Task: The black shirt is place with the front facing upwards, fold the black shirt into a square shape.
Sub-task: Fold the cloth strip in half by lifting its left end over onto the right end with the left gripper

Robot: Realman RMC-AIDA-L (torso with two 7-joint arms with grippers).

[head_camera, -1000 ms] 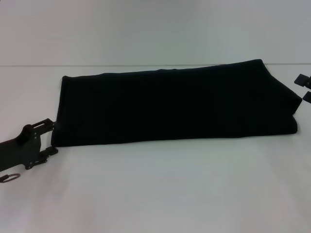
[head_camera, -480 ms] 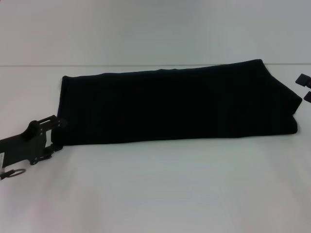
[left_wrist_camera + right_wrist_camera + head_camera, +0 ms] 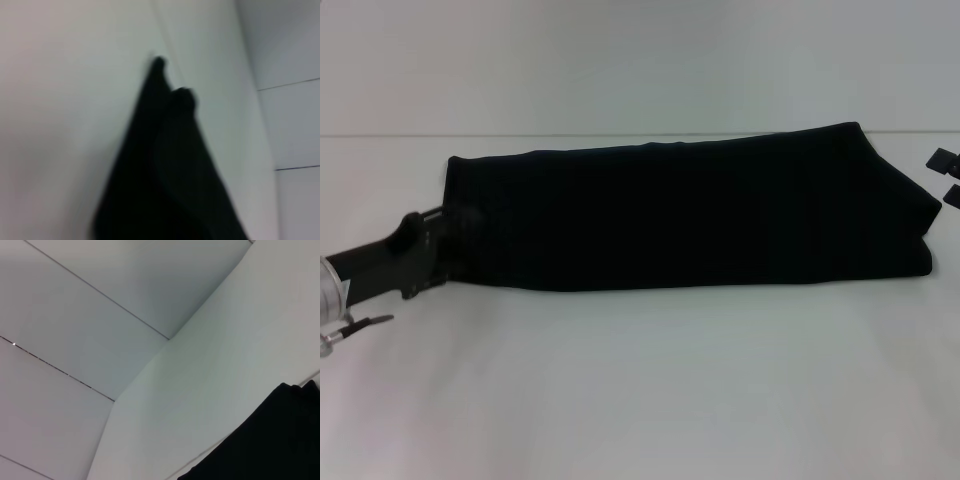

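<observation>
I find the black shirt (image 3: 690, 205) lying on the white tabletop (image 3: 640, 390) as a long band, folded lengthwise, no lettering showing. My left gripper (image 3: 460, 238) is at the band's left end, near corner; its fingers look apart, though I cannot tell whether they are clamped on cloth. The right gripper (image 3: 948, 178) sits just beside the right end, cut off by the frame edge, state unreadable. I judge the crosswise fold is next: lift both ends' corners evenly.
</observation>
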